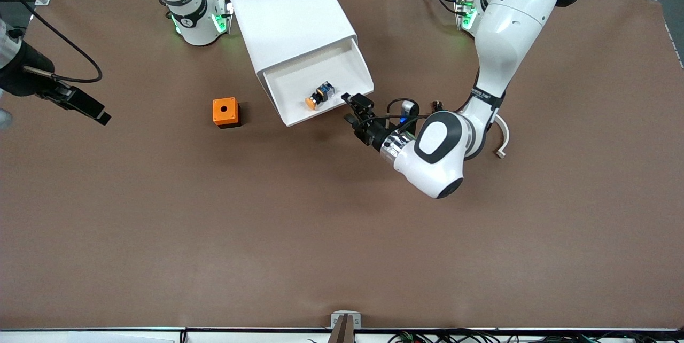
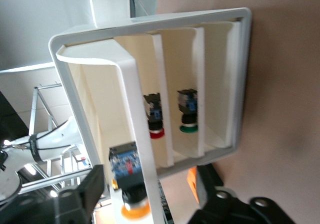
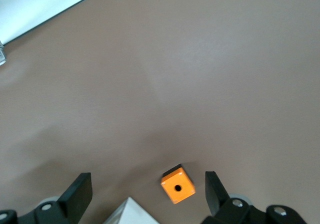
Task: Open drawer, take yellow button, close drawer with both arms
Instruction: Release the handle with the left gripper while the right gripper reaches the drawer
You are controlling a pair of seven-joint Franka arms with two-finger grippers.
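The white cabinet (image 1: 288,12) has its top drawer (image 1: 288,84) pulled out. The button (image 1: 315,96) with the orange cap lies in the drawer, near its front wall. My left gripper (image 1: 355,110) is open at the corner of the drawer's front toward the left arm's end. In the left wrist view the drawer's front wall (image 2: 137,114) runs between my left gripper's (image 2: 150,199) spread fingers, touching neither, and the button (image 2: 134,204) shows just inside it. My right gripper (image 1: 99,113) is open and empty in the air at the right arm's end of the table, also seen in its wrist view (image 3: 145,191).
An orange square box with a hole (image 1: 225,112) stands on the table beside the cabinet toward the right arm's end; it shows in the right wrist view (image 3: 178,185). Two of the three lower drawers hold a red-capped button (image 2: 156,129) and a green-capped button (image 2: 189,128).
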